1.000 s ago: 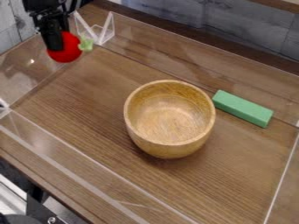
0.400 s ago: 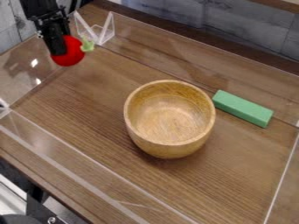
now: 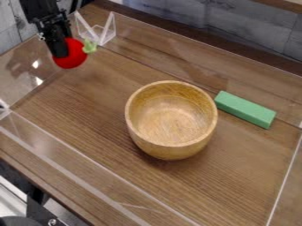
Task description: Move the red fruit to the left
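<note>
wood table [image 3: 83, 124]: our gripper [image 3: 59, 53] still pinching the red fruit [image 3: 71, 55], eased slightly lower at far left; release looks close.

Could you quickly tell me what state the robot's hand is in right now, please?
Hand: closed on the red fruit, at the far left corner of the table.

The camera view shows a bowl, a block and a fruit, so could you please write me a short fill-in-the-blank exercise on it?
1. The gripper is shut on the ____ fruit.
2. The wooden bowl holds ____.
3. The flat block beside the bowl is ____ in colour.

Missing words: red; nothing; green
</note>
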{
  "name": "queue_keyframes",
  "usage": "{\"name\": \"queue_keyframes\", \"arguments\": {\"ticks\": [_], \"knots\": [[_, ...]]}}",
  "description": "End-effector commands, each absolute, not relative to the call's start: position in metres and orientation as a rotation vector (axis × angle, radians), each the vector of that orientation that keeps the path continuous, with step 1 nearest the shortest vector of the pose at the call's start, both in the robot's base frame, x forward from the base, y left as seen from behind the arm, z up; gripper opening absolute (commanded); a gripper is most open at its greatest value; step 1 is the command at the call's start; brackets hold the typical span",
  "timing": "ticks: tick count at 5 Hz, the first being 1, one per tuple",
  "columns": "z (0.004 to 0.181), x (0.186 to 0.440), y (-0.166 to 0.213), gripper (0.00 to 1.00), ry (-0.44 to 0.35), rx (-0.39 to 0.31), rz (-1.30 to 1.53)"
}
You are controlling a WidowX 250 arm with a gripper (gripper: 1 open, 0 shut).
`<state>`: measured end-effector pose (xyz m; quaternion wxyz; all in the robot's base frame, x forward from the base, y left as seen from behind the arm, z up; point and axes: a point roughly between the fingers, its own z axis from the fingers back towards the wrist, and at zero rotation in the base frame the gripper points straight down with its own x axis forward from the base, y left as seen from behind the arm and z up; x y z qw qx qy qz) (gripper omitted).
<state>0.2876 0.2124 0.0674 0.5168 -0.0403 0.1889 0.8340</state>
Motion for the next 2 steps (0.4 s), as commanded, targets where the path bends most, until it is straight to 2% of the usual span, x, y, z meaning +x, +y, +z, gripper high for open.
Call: {"name": "queue_keyframes", "arguments": {"ticks": [1,2], "knots": [[0.0871,0.2920,0.2207,0.00,0.399,-0.139,2.022],[0.0862,0.2930,0.2212,0.00,0.421,-0.150,2.029]]}}
